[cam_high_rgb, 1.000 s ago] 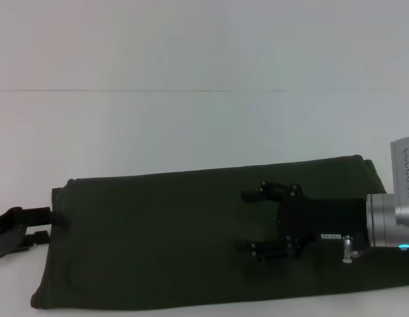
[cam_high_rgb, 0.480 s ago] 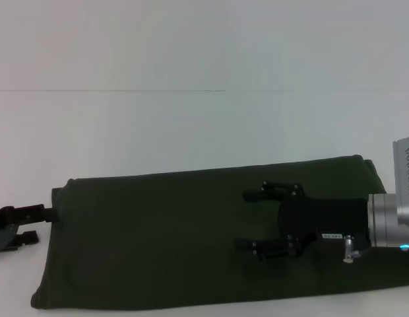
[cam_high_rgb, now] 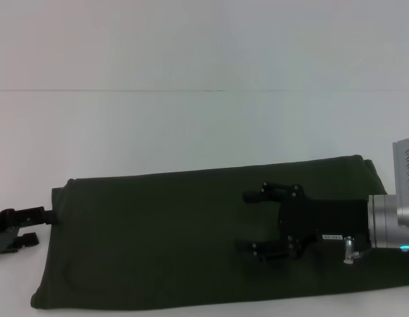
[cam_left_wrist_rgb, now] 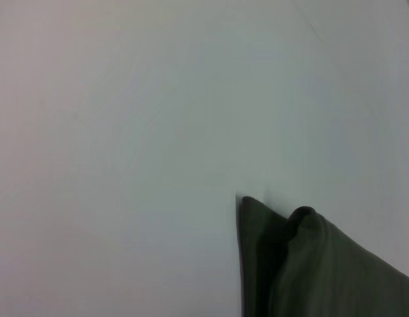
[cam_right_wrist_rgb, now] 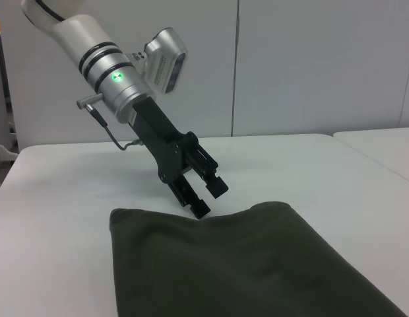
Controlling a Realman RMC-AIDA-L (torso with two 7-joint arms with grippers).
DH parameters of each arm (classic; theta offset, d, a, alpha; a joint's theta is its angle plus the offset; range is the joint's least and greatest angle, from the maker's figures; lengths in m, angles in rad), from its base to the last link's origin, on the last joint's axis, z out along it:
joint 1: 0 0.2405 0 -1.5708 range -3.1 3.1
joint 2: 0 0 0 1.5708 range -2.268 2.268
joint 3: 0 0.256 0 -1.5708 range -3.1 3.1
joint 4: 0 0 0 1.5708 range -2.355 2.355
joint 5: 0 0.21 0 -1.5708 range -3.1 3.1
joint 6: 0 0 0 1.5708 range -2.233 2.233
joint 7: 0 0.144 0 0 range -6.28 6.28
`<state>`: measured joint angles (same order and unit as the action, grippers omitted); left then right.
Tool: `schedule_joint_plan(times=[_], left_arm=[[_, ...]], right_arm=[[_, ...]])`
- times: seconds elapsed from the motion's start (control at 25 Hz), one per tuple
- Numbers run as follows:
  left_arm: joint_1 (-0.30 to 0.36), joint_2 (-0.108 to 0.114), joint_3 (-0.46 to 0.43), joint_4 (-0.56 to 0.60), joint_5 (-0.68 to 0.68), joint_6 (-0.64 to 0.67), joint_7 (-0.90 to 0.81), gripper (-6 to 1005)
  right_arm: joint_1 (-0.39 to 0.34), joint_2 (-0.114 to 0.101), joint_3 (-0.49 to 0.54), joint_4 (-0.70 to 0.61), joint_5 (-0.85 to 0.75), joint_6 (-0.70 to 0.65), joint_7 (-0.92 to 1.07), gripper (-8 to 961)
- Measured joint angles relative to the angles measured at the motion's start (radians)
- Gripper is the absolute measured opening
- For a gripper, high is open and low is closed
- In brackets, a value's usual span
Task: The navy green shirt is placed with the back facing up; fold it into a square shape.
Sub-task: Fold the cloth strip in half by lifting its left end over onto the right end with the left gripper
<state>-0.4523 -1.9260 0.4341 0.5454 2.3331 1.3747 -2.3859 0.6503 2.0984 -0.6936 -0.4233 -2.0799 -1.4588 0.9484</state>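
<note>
1. Left gripper sat at the far left edge of the head view, low over the white table, just beside the left end of the navy green shirt. Fingers were apart, nothing between them. In the right wrist view the same gripper angled down at the shirt's end, tips just at the hem; whether they touched it, I could not tell.
2. The navy green shirt lay flat as a long folded band along the near edge of the table, plain side up, running from the left gripper across to the right side of the head view. Left wrist view caught only one corner of it, with a small raised fold.
3. Right gripper hovered over the right half of the shirt, pointing left, fingers spread wide, gripping nothing. Contact with the cloth was not clear.
</note>
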Motion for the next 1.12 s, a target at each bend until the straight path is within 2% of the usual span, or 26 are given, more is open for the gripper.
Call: schedule_joint_plan(times=[0.52, 0.92, 1.12], left_arm=[[0.000, -0.005, 0.010, -0.005, 0.000, 0.011, 0.003, 795], [-0.003, -0.016, 0.014, -0.008, -0.001, 0.015, -0.003, 795], [-0.009, -0.030, 0.020, -0.009, -0.002, 0.022, -0.005, 794]], right_arm=[[-0.001, 0.000, -0.003, 0.001, 0.000, 0.000, 0.007, 928], [-0.002, 0.000, -0.003, 0.009, 0.000, 0.000, 0.007, 928], [-0.003, 0.000, -0.003, 0.011, 0.000, 0.001, 0.007, 927]])
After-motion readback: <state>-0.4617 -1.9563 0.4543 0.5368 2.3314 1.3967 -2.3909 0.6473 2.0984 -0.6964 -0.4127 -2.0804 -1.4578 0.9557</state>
